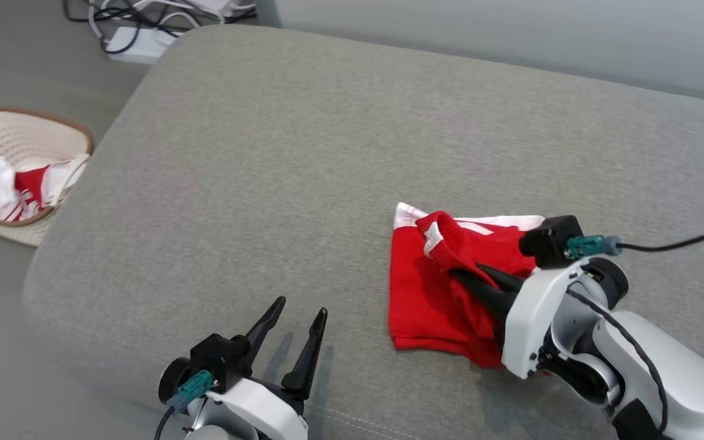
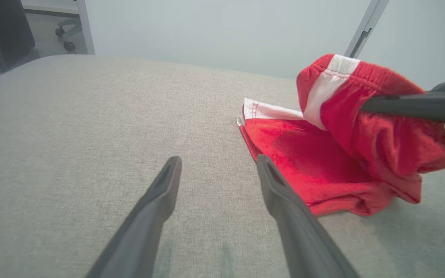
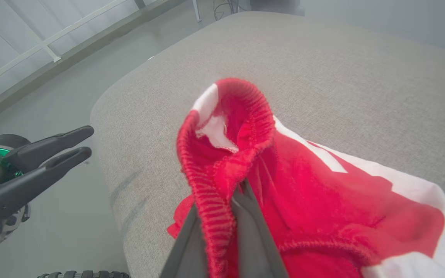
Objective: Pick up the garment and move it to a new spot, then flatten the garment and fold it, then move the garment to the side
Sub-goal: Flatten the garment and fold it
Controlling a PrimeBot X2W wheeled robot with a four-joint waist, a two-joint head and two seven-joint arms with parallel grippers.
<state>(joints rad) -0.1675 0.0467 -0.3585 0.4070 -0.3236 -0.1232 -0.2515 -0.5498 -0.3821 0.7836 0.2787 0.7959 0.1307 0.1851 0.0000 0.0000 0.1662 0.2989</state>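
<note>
Notably, the head view takes in a cream perforated basket (image 1: 22, 137) holding red-and-white cloth at nine o'clock, off the grey fabric cushion (image 1: 266, 153). The right wrist view shows the right gripper (image 3: 222, 195) pinching the ribbed waistband of the red shorts with white side panels (image 1: 425, 299). The shorts are bunched at four o'clock on the cushion, with the waistband end lifted. The left gripper (image 1: 302, 307) is spread and empty at six.
</note>
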